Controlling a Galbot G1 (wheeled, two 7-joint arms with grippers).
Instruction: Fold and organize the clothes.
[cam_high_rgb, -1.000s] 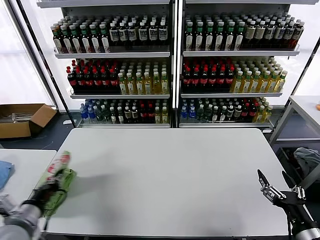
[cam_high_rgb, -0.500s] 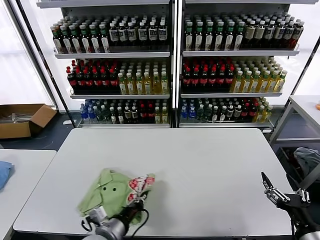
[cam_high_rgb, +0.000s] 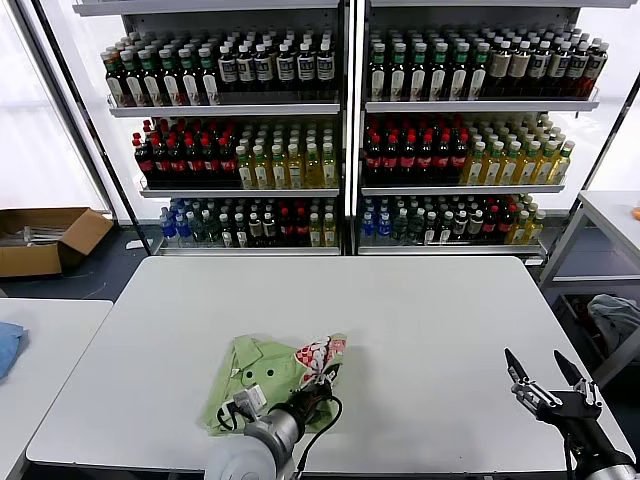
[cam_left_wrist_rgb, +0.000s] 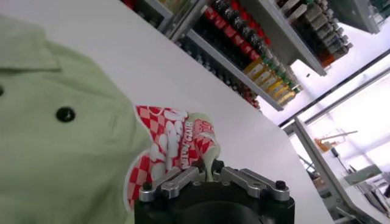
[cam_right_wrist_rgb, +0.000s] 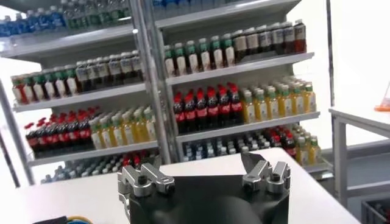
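Observation:
A light green polo shirt (cam_high_rgb: 262, 372) lies crumpled on the white table (cam_high_rgb: 420, 320), near the front edge and left of centre. Its red-and-white checkered print (cam_high_rgb: 320, 355) faces up at its right end. My left gripper (cam_high_rgb: 312, 393) sits at the shirt's right edge. In the left wrist view it (cam_left_wrist_rgb: 207, 169) is shut on a thin fold of the shirt (cam_left_wrist_rgb: 67, 140) just below the print (cam_left_wrist_rgb: 167, 146). My right gripper (cam_high_rgb: 548, 385) hovers open with nothing in it by the table's front right corner; the right wrist view shows it (cam_right_wrist_rgb: 201, 164) with its fingers wide apart.
Shelves full of bottles (cam_high_rgb: 345, 130) stand behind the table. On the low table at far left lies a blue cloth (cam_high_rgb: 8, 345), with a cardboard box (cam_high_rgb: 45, 238) on the floor beyond. A grey-blue bundle (cam_high_rgb: 615, 318) sits under the side table (cam_high_rgb: 615, 215) at right.
My left gripper has carried the shirt from the table's left edge to the front middle, where it now rests on the table. The right gripper shifted only slightly.

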